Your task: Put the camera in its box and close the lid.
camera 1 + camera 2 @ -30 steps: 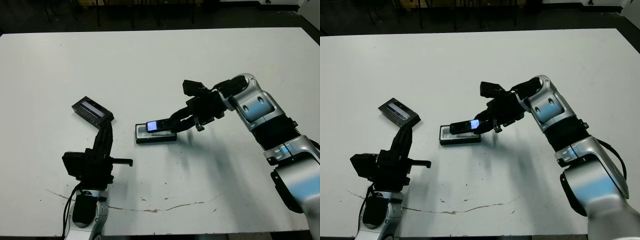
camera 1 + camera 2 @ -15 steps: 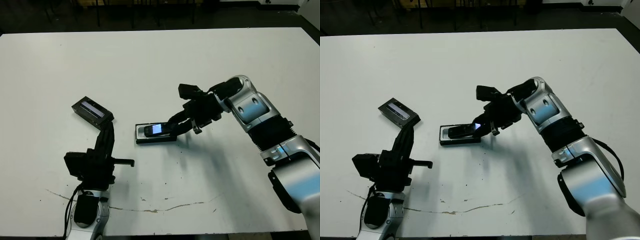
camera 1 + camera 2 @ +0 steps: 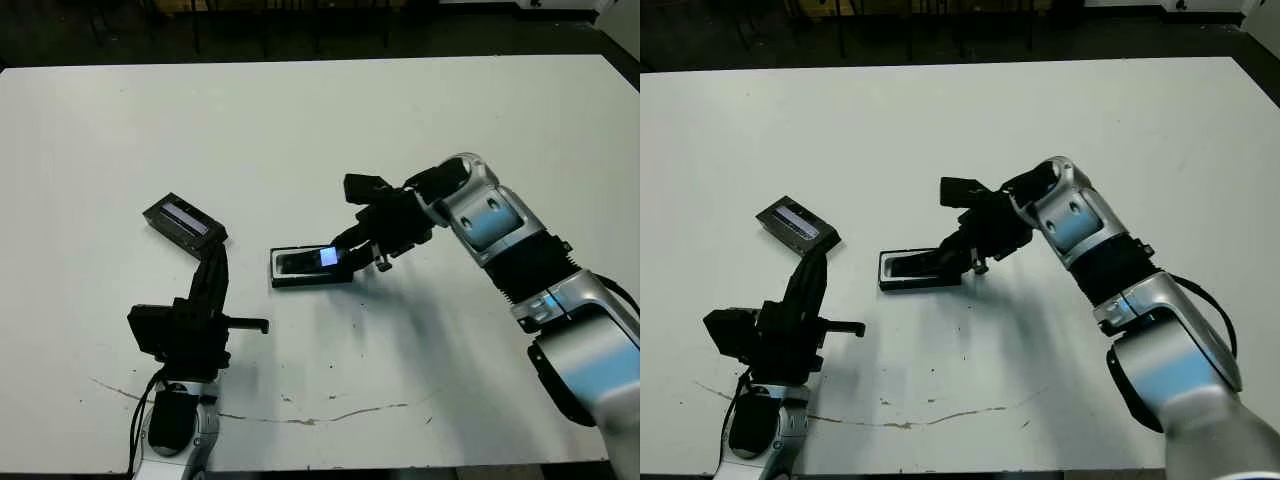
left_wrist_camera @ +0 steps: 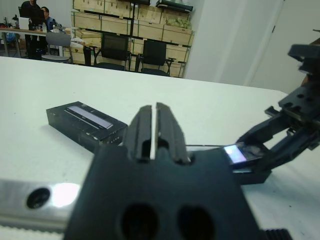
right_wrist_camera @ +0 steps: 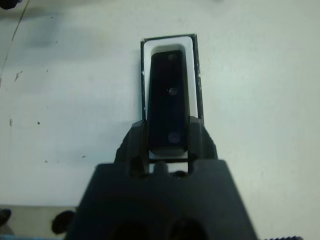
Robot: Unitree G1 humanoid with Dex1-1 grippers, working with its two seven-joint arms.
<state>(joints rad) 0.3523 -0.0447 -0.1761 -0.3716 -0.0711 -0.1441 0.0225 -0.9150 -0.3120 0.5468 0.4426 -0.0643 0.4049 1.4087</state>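
Camera [image 5: 169,102] now lowered from above into box [image 5: 169,46], far end seated, near end still clamped in right claw [image 5: 169,145]. Release next. Left claw [image 4: 154,131] pressed together, idle near lid [image 3: 184,220].

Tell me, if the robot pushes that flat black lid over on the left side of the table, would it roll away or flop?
Probably neither. The lid looks like a flat, straight-edged slab lying flat on the white table, so it would likely slide rather than roll or tip. It keeps crisp corners, so it seems stiff, not floppy. It is probably light.
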